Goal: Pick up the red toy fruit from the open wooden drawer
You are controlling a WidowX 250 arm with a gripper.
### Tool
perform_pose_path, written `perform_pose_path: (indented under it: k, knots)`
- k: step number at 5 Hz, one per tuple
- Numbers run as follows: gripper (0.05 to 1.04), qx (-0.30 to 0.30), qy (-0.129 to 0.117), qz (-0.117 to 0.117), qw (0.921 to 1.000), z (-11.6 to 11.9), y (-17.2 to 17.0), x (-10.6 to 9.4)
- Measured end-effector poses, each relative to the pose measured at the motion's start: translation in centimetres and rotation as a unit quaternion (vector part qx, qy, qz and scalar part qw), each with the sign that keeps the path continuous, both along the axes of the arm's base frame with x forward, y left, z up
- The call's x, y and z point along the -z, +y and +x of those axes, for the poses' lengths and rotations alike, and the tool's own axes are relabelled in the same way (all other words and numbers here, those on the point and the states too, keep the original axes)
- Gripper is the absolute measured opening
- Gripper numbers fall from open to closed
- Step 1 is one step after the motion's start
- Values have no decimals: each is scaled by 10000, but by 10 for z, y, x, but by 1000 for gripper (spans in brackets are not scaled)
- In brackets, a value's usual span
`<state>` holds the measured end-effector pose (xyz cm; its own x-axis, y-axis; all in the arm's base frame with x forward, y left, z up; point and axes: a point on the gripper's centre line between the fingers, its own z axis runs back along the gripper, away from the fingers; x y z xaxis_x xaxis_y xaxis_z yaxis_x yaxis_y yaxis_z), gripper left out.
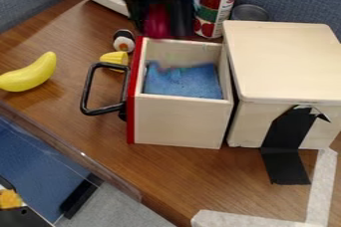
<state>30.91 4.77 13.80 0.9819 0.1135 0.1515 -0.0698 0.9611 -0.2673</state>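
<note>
Behind the open wooden drawer [181,121], at the top of the camera view, the black gripper [160,30] is seen blurred, hung downward from the top edge. A dark pink thing [158,21] is seen at its lower end, held between the gripper's fingers. Below the gripper, a blue cloth-like piece [183,81] is held inside the drawer, enclosed by its wooden walls and red front panel [132,101]. Just right of the gripper, a labelled can [214,9] is placed close by, with another can [250,12] beyond it; farther right and lower, a closed wooden box [286,61] is set beside the drawer. Left of and below the gripper are seen a sushi-like toy [124,41], a yellow ridged piece [114,58] near the black handle [86,89], and, well apart, a yellow banana [29,74]
</note>
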Motion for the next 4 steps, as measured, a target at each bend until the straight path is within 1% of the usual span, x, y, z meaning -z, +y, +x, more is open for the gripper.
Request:
perform_pose_path:
  k: [1,2,3,4]
  knots:
    - [810,-457,99,-68,9989,2,43,-13]
    - [810,-964,383,364,9939,4,83,13]
    - [810,-1502,408,1122,9814,9,122,40]
    - [810,-1967,547,1850,9613,10,150,64]
